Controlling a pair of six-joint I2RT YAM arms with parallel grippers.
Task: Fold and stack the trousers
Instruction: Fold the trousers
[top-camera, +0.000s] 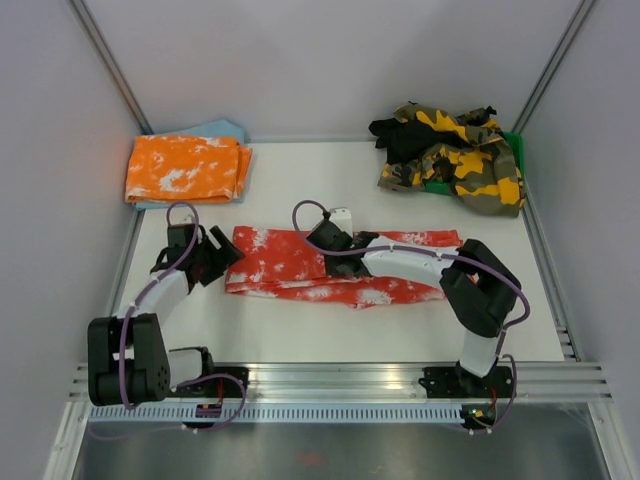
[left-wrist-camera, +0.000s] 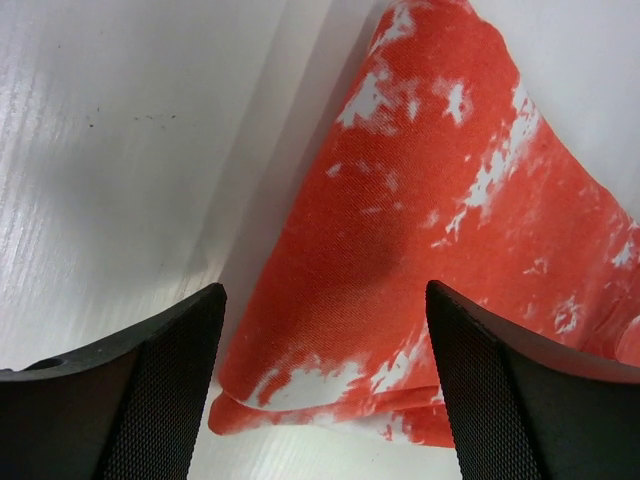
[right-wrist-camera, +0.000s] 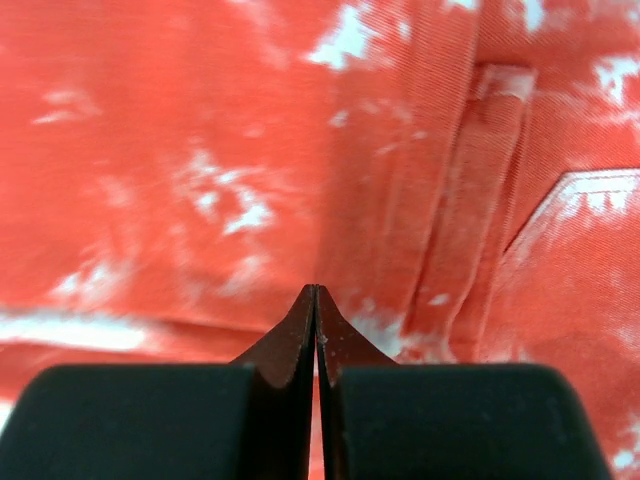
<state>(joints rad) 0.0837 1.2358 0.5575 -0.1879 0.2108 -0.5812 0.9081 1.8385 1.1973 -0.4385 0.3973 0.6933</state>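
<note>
From above, the trousers (top-camera: 290, 265) lie as one long red-and-white band across the middle of the worktop (top-camera: 300, 330), apparently already folded lengthwise. The left fingers (top-camera: 215, 252) sit at the band's left end and the right fingers (top-camera: 322, 238) over its middle. A folded orange-and-white pair (top-camera: 185, 168) rests at the back left, likely the start of the stack. A camouflage-and-black heap (top-camera: 450, 155) lies at the back right.

In the left wrist view, the left fingers (left-wrist-camera: 165, 400) stand wide apart. They straddle the trousers' end corner (left-wrist-camera: 400, 250), placed to take it, and clamp nothing.

In the right wrist view, the right fingers (right-wrist-camera: 290, 340) are pressed together. Their tips point down at the cloth beside a pocket seam (right-wrist-camera: 490, 200), moving across it.
</note>
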